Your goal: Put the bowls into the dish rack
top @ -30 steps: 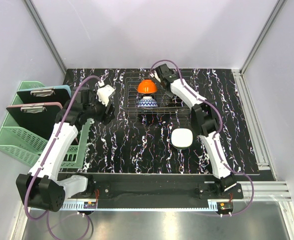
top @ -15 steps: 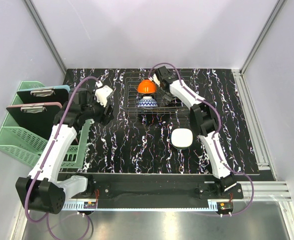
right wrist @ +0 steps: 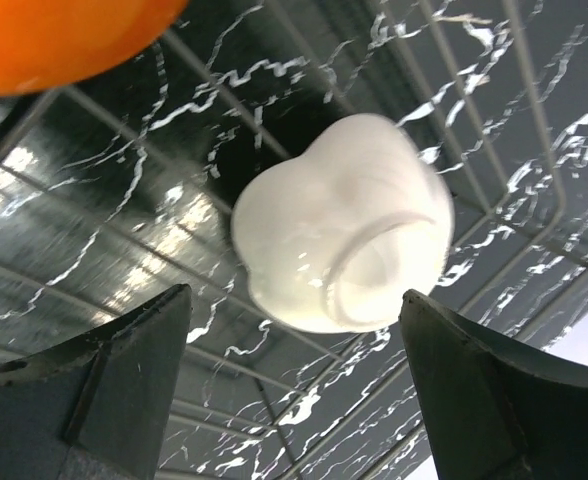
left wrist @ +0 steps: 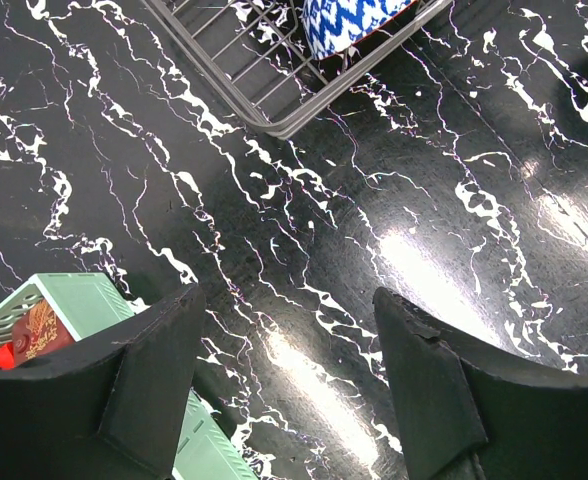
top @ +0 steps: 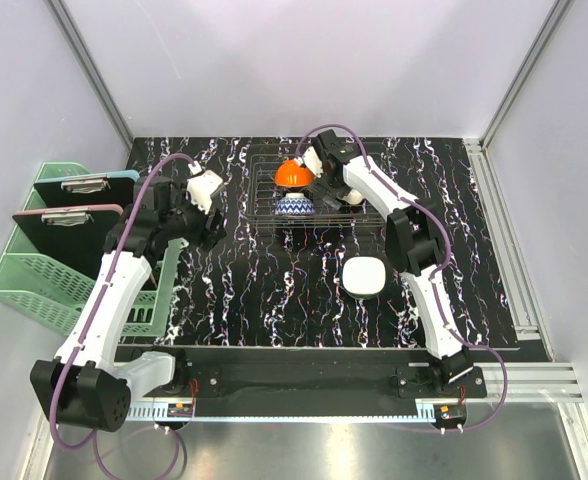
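Three glossy round bowls (top: 293, 173) lie in the thin-wired dish rack (top: 264, 200)

Bright, even overhead light; glare streaks the glossy table (left wrist: 424, 270) (strongest in the left wrist view), and the white bowl (right wrist: 339, 235) looks soft.

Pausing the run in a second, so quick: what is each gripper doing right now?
Left gripper: open, empty, above the table.
Right gripper: open, over the white bowl in the dish rack, not gripping it.
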